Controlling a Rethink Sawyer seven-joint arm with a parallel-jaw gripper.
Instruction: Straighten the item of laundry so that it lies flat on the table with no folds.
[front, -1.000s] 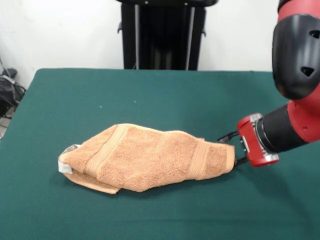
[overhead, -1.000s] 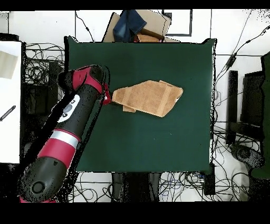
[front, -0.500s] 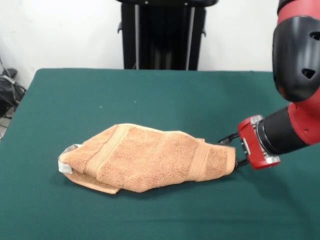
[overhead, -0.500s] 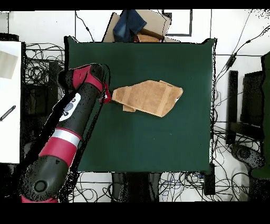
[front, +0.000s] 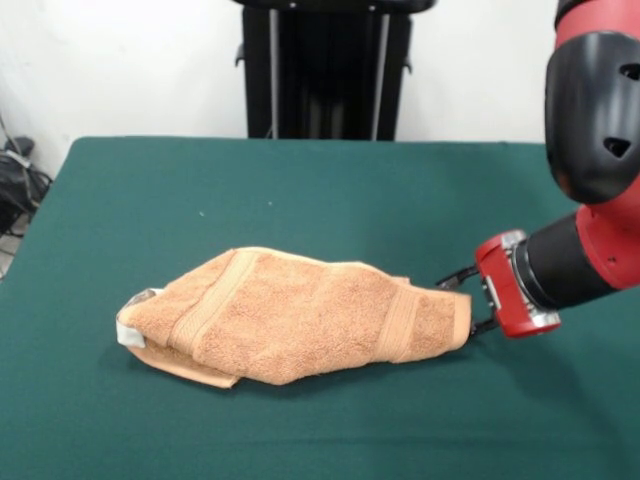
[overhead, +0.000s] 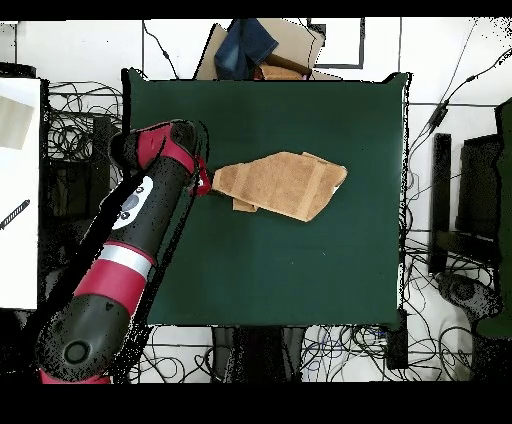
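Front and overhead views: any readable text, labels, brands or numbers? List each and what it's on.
None readable in either view.
Towel: white tag at its end, no print can be made out.
Gripper and arm housing: no legible marking.
Table: plain green cloth, no text.
White sheet beside the table in the overhead view: marks too small to read.
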